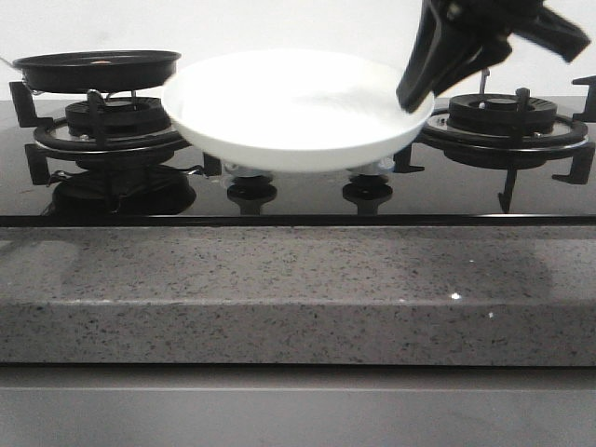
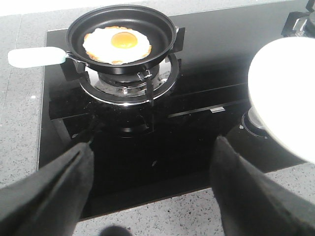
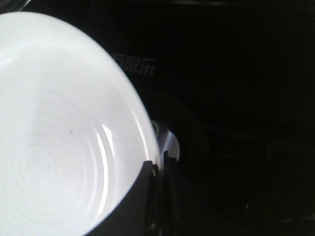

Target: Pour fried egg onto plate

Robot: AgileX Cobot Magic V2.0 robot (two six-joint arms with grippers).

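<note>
Inside the frying pan [image 2: 162,37] lies the fried egg [image 2: 117,44]; the plate [image 1: 298,116] holds nothing.

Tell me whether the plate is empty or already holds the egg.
Empty. The plate shows only bare white surface in the right wrist view, and the fried egg still lies in the frying pan on the burner.

Plate [image 2: 283,93] cut by frame edge; fried egg [image 1: 98,62] fully visible in pan.

Held plate [image 1: 298,116] blocks mid-hob; frying pan [image 2: 122,39] seemingly unobstructed above.
</note>
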